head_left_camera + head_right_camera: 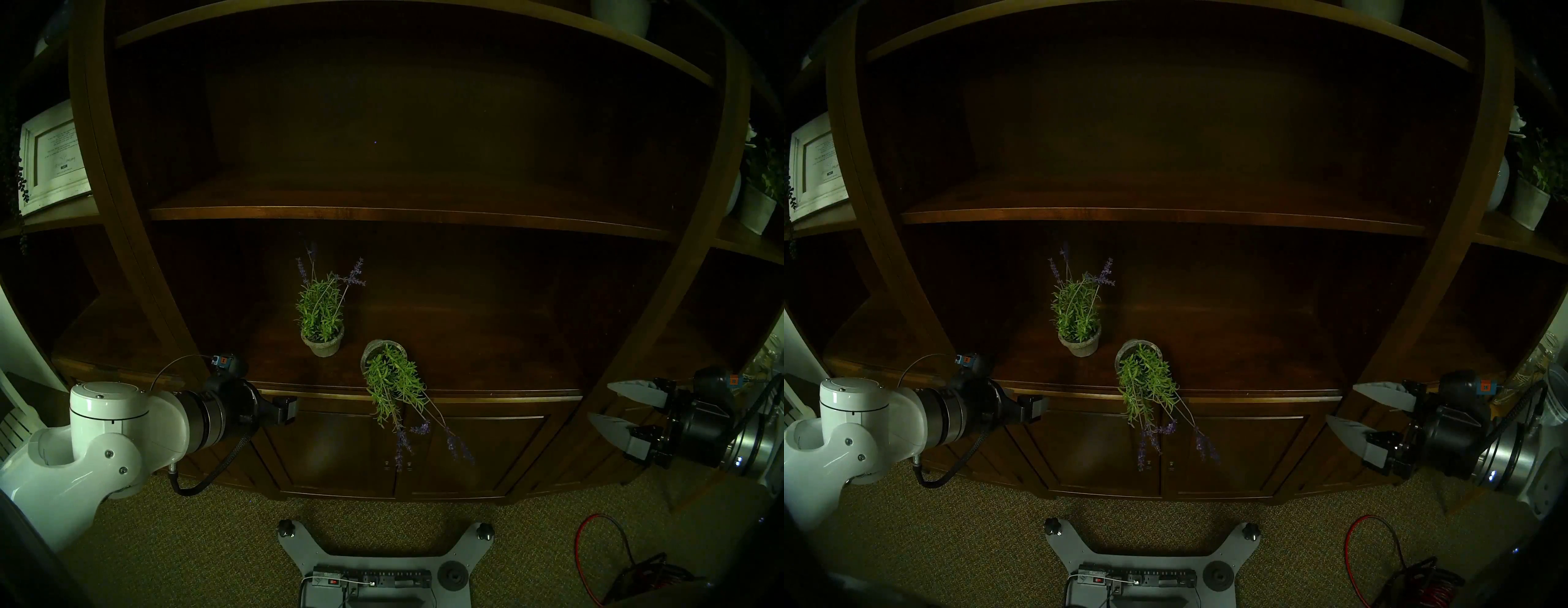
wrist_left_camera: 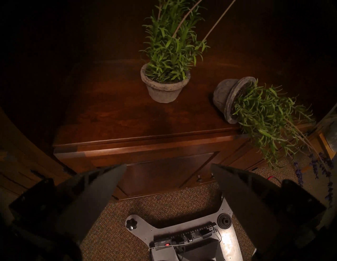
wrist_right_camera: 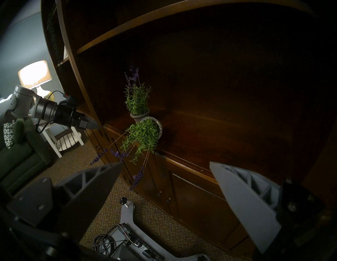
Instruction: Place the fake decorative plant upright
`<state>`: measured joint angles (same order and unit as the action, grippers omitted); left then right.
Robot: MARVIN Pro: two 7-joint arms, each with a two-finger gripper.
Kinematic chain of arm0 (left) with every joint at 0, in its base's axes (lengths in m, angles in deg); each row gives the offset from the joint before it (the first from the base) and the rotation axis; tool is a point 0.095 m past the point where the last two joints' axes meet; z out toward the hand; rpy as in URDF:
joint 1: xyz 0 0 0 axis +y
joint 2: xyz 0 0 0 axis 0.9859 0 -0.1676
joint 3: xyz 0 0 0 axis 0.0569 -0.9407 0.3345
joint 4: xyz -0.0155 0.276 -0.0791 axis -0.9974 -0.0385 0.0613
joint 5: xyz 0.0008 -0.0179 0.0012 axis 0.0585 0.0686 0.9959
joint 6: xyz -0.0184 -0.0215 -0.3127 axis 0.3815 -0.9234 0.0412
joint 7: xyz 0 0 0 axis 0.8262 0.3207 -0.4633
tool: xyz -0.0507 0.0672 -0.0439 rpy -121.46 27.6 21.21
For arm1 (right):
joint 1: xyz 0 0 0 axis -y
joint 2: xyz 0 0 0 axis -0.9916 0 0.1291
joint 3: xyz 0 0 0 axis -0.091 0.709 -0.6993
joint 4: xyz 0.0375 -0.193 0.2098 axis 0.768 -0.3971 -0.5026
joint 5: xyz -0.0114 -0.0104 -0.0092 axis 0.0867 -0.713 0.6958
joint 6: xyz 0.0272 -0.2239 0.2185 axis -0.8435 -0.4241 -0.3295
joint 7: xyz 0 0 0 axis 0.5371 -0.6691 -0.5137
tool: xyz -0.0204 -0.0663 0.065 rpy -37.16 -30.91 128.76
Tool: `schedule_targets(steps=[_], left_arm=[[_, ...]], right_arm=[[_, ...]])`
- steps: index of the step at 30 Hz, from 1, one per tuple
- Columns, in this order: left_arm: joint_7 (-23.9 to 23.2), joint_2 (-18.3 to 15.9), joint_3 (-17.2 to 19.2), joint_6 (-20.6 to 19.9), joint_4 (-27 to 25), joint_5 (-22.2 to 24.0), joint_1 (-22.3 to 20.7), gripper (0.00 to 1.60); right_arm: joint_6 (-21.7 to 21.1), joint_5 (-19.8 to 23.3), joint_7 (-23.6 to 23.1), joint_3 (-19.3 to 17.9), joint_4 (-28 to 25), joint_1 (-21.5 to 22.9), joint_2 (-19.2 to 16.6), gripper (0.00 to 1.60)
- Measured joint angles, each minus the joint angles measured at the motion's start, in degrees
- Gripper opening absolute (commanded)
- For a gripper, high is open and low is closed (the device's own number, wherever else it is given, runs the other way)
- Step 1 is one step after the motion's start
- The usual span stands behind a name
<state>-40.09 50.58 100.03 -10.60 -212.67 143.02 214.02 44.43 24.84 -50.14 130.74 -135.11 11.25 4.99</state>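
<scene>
A: L to R, quick. What's at 9 o'clock?

B: Left gripper (image 2: 168, 166), out in front of the cabinet (image 1: 420, 450), below the ledge level. Fingers wide apart, nothing btwn them. Wrist view shows both pots beyond the tips.

A: Centre?

B: Upright plant (image 1: 321, 314) standing on the wooden ledge (image 1: 488, 339), grey pot, purple flower spikes up toward 12. Just beside it, toward 4 o'clock, the fallen plant (image 1: 392, 382): pot on its side near the ledge's front edge, mouth facing out toward 6, green stems spilling over the edge, purple tips hanging in front of the cabinet doors. The 2 pots look apart from the left wrist cam; close, can't tell about touching from the head view.

A: And 3 o'clock?

B: Right gripper (image 1: 602, 402), pale fingers spread, empty, pointing in toward 9. Well apart from the fallen plant.

A: Anything gripped?

B: No. Neither touches a plant.
</scene>
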Motion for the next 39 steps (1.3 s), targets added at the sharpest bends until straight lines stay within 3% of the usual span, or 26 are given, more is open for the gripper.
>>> schedule_targets(steps=[9, 16, 24, 39], left_arm=[[-8.14, -1.63, -0.97, 6.39, 0.74, -6.85, 1.63, 1.60], [-14.90, -4.67, -5.71, 12.08, 4.65, -10.23, 0.74, 1.60], [-21.85, -8.30, -12.16, 16.74, 8.99, -12.42, -3.74, 1.60], [-23.63, -9.72, -18.59, 17.61, 9.74, -14.03, -11.30, 1.60]], right_arm=[[0.00, 0.00, 0.00, 0.00, 0.00, 0.00, 0.00, 1.60], [0.01, 0.00, 0.00, 0.00, 0.00, 0.00, 0.00, 1.60], [0.01, 0.00, -0.01, 0.00, -0.01, 0.00, 0.00, 1.60], [0.00, 0.00, -0.01, 0.00, -0.01, -0.01, 0.00, 1.60]])
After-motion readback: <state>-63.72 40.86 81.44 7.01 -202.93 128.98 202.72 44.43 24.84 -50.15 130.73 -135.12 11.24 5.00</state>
